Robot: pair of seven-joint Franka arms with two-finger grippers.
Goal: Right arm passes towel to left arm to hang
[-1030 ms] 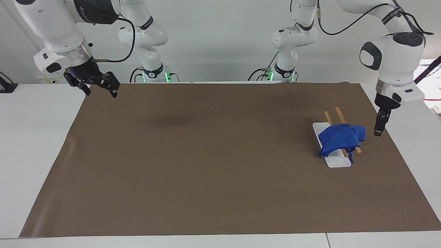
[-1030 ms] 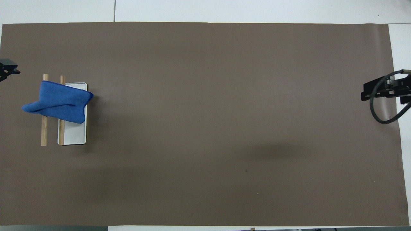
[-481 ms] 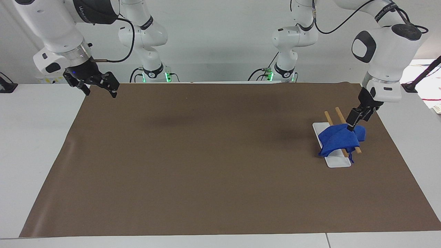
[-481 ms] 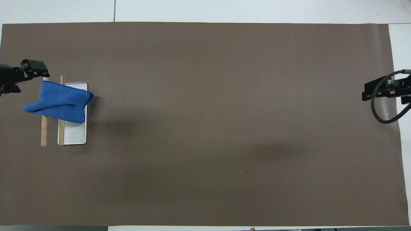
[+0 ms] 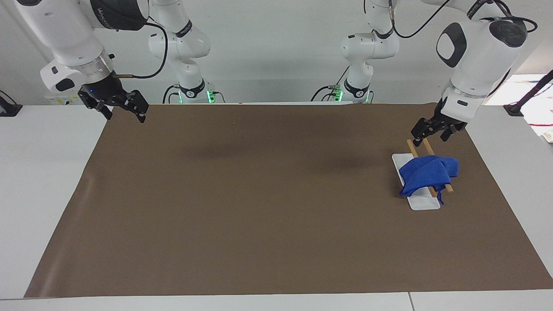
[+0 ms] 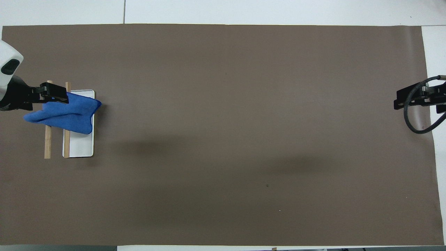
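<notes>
Near us, our left gripper (image 5: pixel 433 134) hovers jaws wide over the rack's (image 5: pixel 425 147) rod ends; our right gripper (image 5: pixel 116 107) waits, jaws wide. Farther out, the towel (image 5: pixel 425 175) drapes the rods: light, limp, best pinched at a folded edge.

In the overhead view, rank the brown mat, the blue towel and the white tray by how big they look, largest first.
1. brown mat, by far the largest.
2. blue towel.
3. white tray, though the towel hides part of it, so the last two are unsure.

Facing camera high, opposite robots; overhead steep; both share mat (image 5: pixel 259 194).
</notes>
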